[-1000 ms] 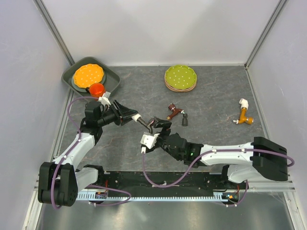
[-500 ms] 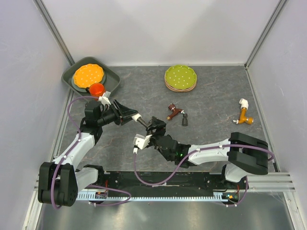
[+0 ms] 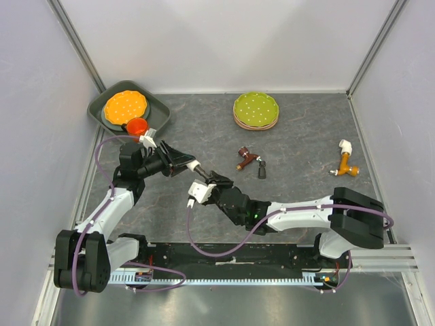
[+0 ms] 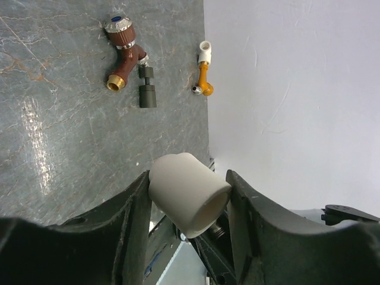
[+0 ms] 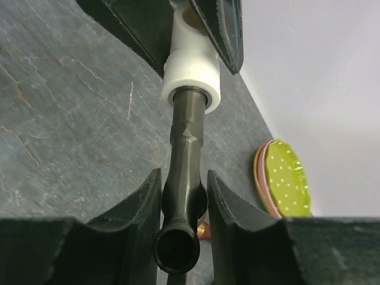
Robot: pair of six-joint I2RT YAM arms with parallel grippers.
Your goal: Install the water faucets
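We see the left gripper (image 3: 182,162) closed on the white elbow fitting (image 3: 195,166), held off the table (image 3: 306,142) near its middle left. In the left wrist view its two dark fingers (image 4: 133,214) press the fitting (image 4: 189,193) from both sides, the round open end facing the camera. The right gripper (image 3: 206,184) reaches in from the right and meets it. Its fingers (image 5: 142,214) sit tight against both sides of the dark grey tap (image 5: 187,148), so we read it as clamped on that tap. In the right wrist view the far end of the tap enters the collar of the white elbow fitting (image 5: 191,74), which the left gripper's fingers (image 5: 222,24) hold. From above, the dark grey tap (image 3: 203,178) shows only as a short dark stub between the two grippers. To the right of the grippers, apart from them, the reddish-brown tap (image 3: 246,158) lies flat. Its blue-topped silver knob and brass mouth are plain in the left wrist view (image 4: 123,50). A short dark grey piece (image 3: 262,169) lies just beside it. Well to the right, near the wall, lies an orange tap (image 3: 347,160) with a white end. The green dotted plates (image 3: 255,110) are stacked at the back. At the back left a grey tray (image 3: 160,109) carries an orange plate (image 3: 125,106) and the orange cup (image 3: 136,126), close behind the left arm.
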